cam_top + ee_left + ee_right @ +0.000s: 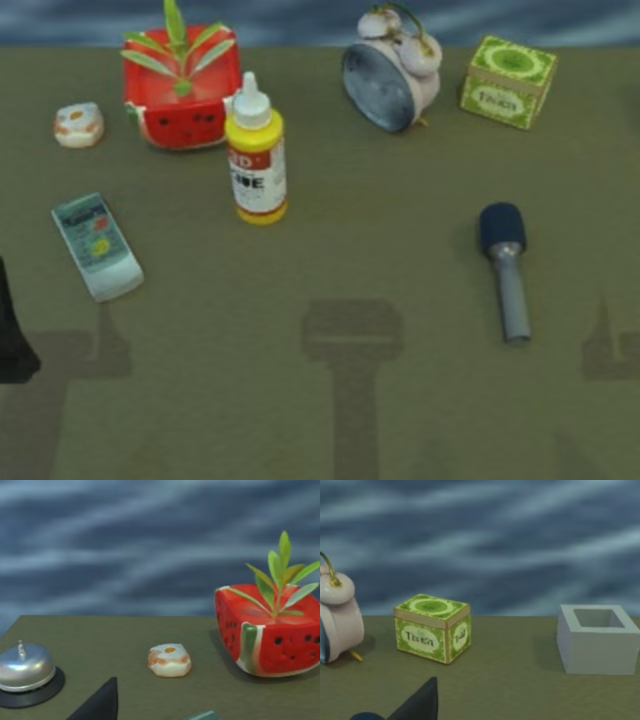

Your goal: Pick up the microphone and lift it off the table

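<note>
Currently the microphone (505, 269) lies flat on the worktop (380, 240) toward its right edge, untouched. Approach not begun. Left claw (12, 330) sits at the left edge; neither claw's state can be told. Next: right arm descends over the grey handle.

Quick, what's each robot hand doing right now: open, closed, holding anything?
Left gripper: cannot be told; only a dark tip shows.
Right gripper: cannot be told; holds nothing visible.

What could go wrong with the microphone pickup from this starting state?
The microphone lies flat on the table, so its round grey handle may roll or slip out of a pinch. A grasp on the handle's far end could let the dark foam head tip down. Neither gripper is near it yet; the left arm sits at the table's left edge.
</note>
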You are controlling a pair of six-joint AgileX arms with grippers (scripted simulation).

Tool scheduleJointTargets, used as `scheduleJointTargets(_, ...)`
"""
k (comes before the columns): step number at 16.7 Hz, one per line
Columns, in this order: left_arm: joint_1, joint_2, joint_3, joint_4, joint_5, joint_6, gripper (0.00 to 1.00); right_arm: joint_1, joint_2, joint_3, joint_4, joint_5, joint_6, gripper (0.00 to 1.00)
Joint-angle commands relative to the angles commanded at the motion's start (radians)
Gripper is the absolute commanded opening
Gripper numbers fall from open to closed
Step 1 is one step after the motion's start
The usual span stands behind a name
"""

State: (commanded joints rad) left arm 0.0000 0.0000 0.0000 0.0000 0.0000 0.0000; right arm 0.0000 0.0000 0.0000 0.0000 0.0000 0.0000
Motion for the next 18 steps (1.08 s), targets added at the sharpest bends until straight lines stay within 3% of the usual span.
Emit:
scheduleJointTargets(4, 0.0, 0.0, 0.0, 0.0, 0.0, 0.0, 1.0, 0.013, 0.031, 0.027, -0.024, 0.001, 0.01, 1.0)
scheduleJointTargets(8, 0.0, 0.0, 0.0, 0.0, 0.0, 0.0, 1.0, 0.074, 0.221, 0.175, -0.155, 0.014, 0.067, 1.0)
scheduleJointTargets(18, 0.0, 0.0, 0.0, 0.0, 0.0, 0.0, 1.0, 0.314, 1.184, 0.855, -0.623, 0.075, 0.33, 1.0)
